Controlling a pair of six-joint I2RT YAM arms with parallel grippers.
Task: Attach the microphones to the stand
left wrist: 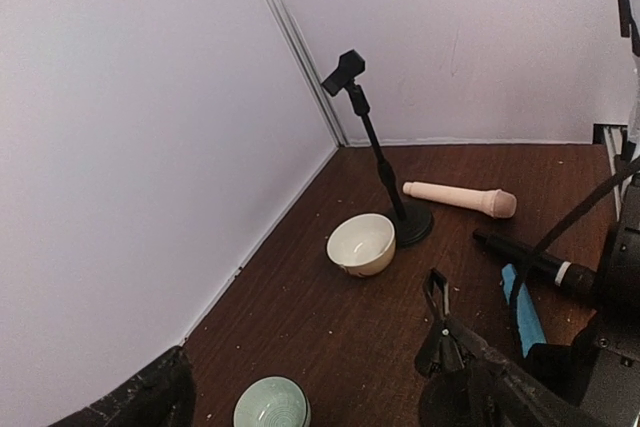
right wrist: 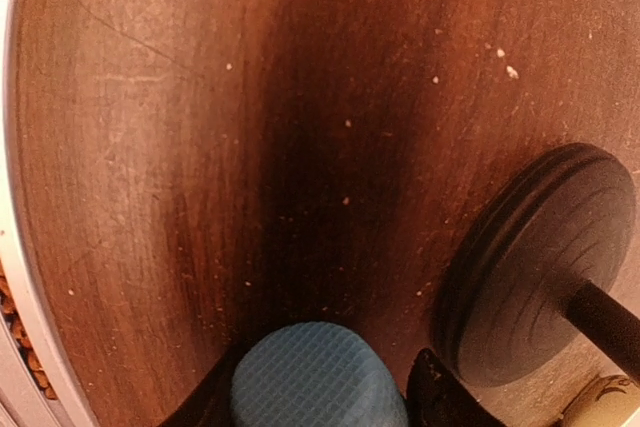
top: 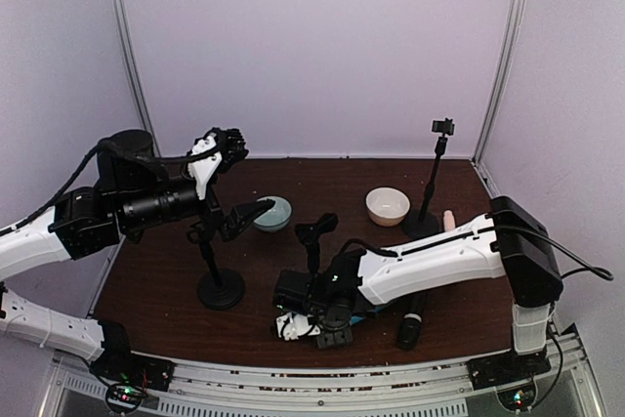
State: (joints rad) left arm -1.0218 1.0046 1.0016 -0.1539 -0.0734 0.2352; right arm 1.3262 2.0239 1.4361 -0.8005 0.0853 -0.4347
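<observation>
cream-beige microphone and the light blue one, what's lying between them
The black microphone lies on the table between the cream-beige microphone and the light blue microphone; the left wrist view shows it.

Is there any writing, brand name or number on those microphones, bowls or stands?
No readable text anywhere.
light blue microphone: plain mesh head, no label showing.
black microphone and cream-beige microphone: nothing legible.
cream bowl: a small dark mark low on its side, too blurred to read.
</observation>
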